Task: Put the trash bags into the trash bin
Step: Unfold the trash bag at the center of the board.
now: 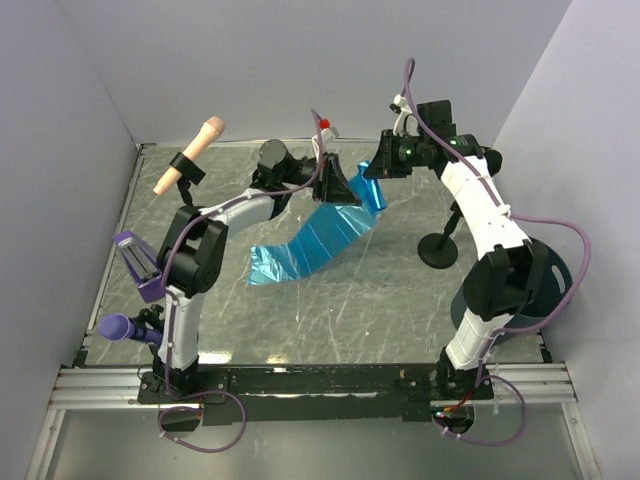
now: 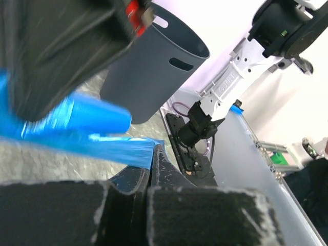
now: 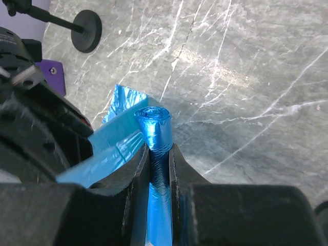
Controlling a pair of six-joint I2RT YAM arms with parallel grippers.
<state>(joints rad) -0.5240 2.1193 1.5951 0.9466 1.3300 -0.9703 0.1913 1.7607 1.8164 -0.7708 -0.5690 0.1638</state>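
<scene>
A long blue sheet of trash bags (image 1: pixel 315 245) trails from the tabletop up to both grippers at the back middle. My left gripper (image 1: pixel 335 190) is shut on the sheet's edge (image 2: pixel 123 154), the film pinched between its fingertips (image 2: pixel 150 154). My right gripper (image 1: pixel 372 168) is shut on the tight blue roll (image 3: pixel 155 128), which sticks out past its fingers (image 3: pixel 160 151). The unrolled sheet (image 3: pixel 115 141) runs off the roll to the left. The dark trash bin (image 1: pixel 548 290) stands at the right edge, partly hidden behind the right arm. Its slotted wall (image 2: pixel 154 66) shows in the upper middle of the left wrist view.
A black round stand base (image 1: pixel 438 250) with its thin pole stands just left of the right arm, also seen as a disc (image 3: pixel 86 31). At the left side are a beige microphone (image 1: pixel 190 155), a purple microphone (image 1: pixel 125 325) and a purple block (image 1: pixel 135 262).
</scene>
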